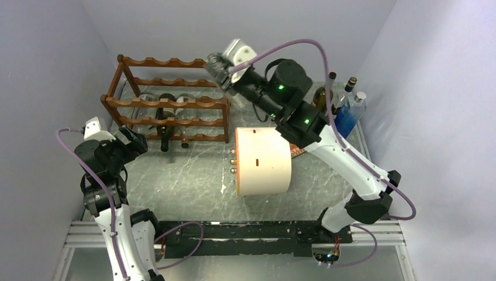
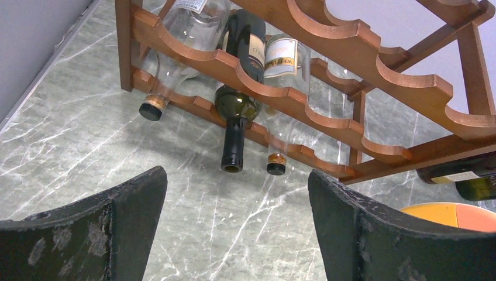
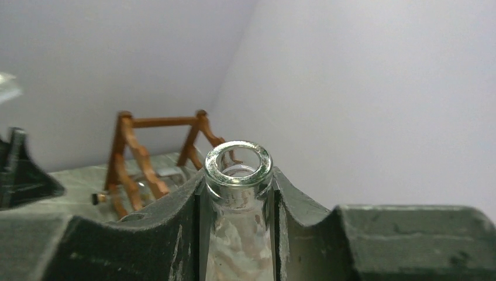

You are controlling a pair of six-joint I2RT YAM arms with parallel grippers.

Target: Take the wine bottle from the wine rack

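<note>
Step check, left to right. Your left gripper [image 2: 236, 181] hangs spread wide and empty, just near of the wine rack [image 1: 199, 104]. It faces the dark bottle [image 2: 237, 105] lying on a low tier. At the rack's far right end, your right gripper [image 3: 237, 193] is pinched on the neck of a clear wine bottle [image 3: 237, 228], one finger against each side. The body seems to hang beside the rack rather than in a cradle, though I cannot tell for sure. You look to be in the lift-away. Next, carry it rightward, clear of the cream cylinder [image 1: 263, 161] and the standing bottles [image 1: 345, 105].
</note>
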